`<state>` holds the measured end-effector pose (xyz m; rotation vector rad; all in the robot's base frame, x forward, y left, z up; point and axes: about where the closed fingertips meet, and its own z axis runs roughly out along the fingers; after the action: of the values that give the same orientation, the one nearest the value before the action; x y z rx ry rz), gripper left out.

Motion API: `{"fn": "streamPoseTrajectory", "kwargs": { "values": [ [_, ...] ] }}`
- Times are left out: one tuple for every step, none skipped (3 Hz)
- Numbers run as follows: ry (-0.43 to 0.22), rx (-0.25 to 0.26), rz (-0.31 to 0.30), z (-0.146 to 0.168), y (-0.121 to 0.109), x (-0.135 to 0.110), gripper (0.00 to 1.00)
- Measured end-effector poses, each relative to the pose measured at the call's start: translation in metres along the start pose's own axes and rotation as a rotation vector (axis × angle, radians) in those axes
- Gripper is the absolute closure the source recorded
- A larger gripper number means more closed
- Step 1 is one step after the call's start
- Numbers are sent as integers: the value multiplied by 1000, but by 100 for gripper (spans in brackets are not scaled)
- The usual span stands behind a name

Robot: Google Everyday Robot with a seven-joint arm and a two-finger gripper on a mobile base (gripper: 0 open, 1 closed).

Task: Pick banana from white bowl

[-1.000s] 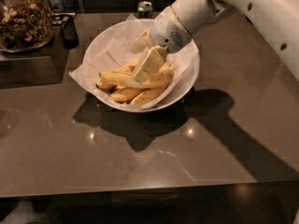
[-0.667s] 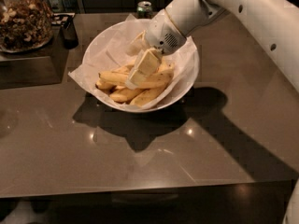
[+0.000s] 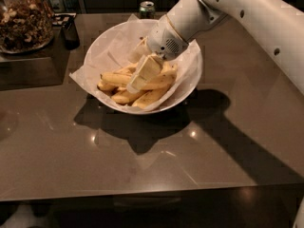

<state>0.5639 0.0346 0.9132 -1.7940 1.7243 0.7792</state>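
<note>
On a glossy brown countertop [image 3: 228, 146], a white robot arm [image 3: 247, 13] reaches into the round white bowl [image 3: 167, 106], lined with crinkled paper [image 3: 116, 44] and holding speckled yellow bananas [image 3: 145, 99], its gripper [image 3: 137, 82] low over the banana [image 3: 113, 78] lying crosswise, grip impossible to tell.

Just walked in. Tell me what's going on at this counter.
A robot arm reaches in from the right, its gripper down inside the white bowl, over the long banana lying across the pile. Nothing has been lifted out yet. A jar of nuts stands at the back left of the counter.
</note>
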Motion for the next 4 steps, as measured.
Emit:
{"fn": "streamPoseTrajectory", "kwargs": {
  "values": [
    [19,22,18,2,-1,7,28],
    [24,53,25,3,0,12,27],
    [27,69,25,6,0,15,46],
    [26,88,24,6,1,16,69]
  ]
}}
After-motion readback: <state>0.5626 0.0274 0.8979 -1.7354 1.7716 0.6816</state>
